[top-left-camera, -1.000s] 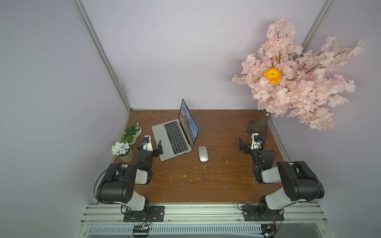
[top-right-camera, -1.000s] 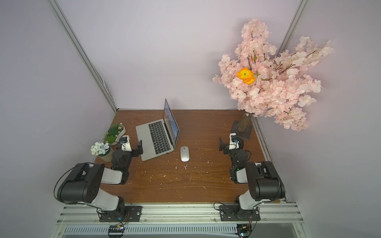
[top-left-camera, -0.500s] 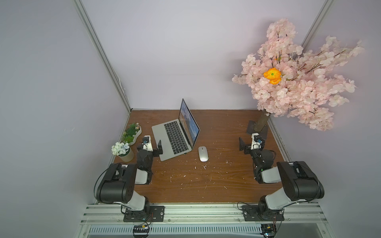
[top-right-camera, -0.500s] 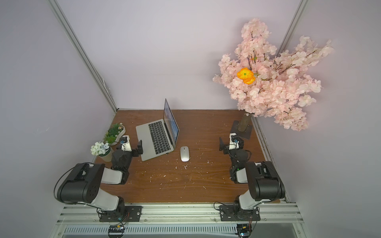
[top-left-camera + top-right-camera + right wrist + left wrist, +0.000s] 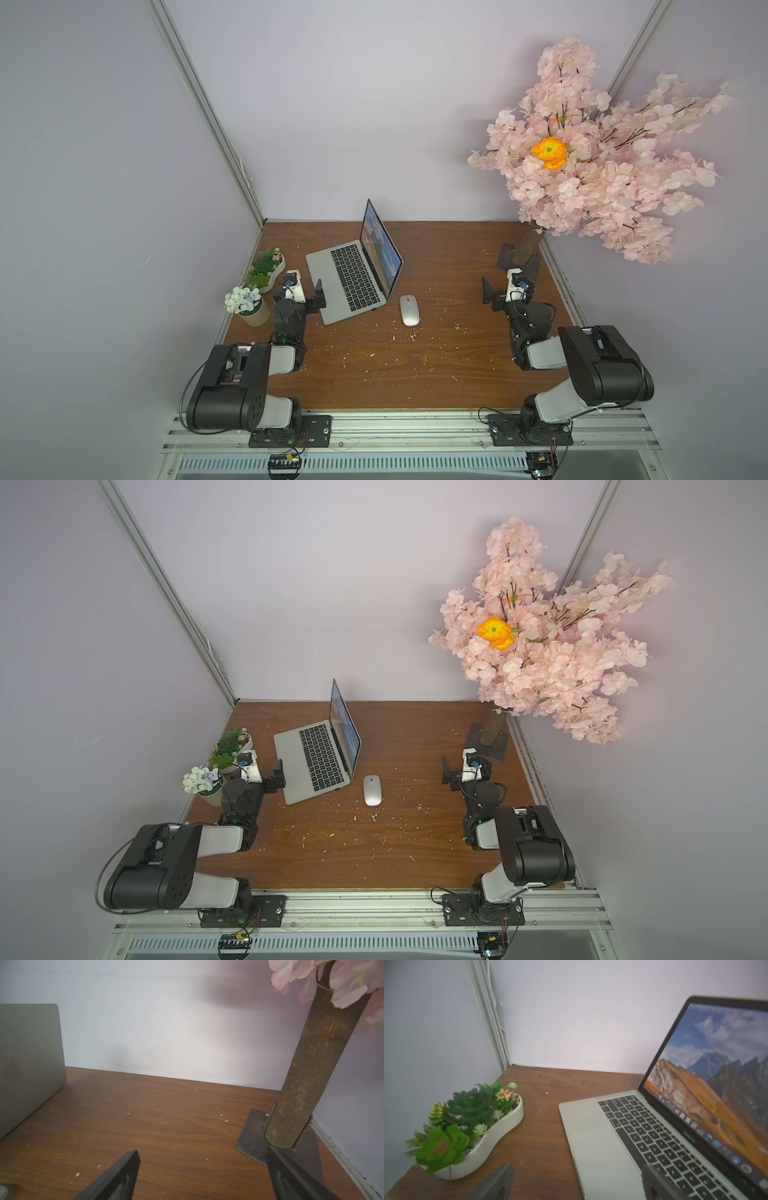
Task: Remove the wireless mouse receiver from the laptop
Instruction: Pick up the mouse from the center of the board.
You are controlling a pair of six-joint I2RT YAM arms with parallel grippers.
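Top views first: the laptop (image 5: 353, 282) sits open on the bench (image 5: 415, 374), left of centre in the frame, screen toward the right and trackpad toward the left. On the lower edge of its base, close to the hinge corner, I make out a tiny dark speck that I take to be the wireless mouse receiver (image 5: 373, 309), also seen in a top view here (image 5: 337, 789); it is too small to be certain. The mouse (image 5: 409, 310) lies just to the right of that corner. My left pincer (image 5: 305, 286) hovers at the trackpad end of the laptop with its jaws spread wide and empty. The right pincer (image 5: 503, 286) is equally wide and empty, well apart at the right of the frame, beyond the mouse.

Left wrist view: the left pincer (image 5: 577, 1167) frames the trackpad corner of the laptop (image 5: 633, 1136), with a succulent planter (image 5: 500, 1132) at lower left. No receiver shows here.

Right wrist view: the right pincer (image 5: 202, 1151) looks over bare bench (image 5: 166, 1126), with the laptop lid's back (image 5: 27, 1064) at far left and a tree trunk (image 5: 311, 1064) at right. The receiver is hidden here too.

My judgement: the stub's long axis points out of that lower edge, toward the bottom of the top frame. The left pincer is nearer and would pull along that line.
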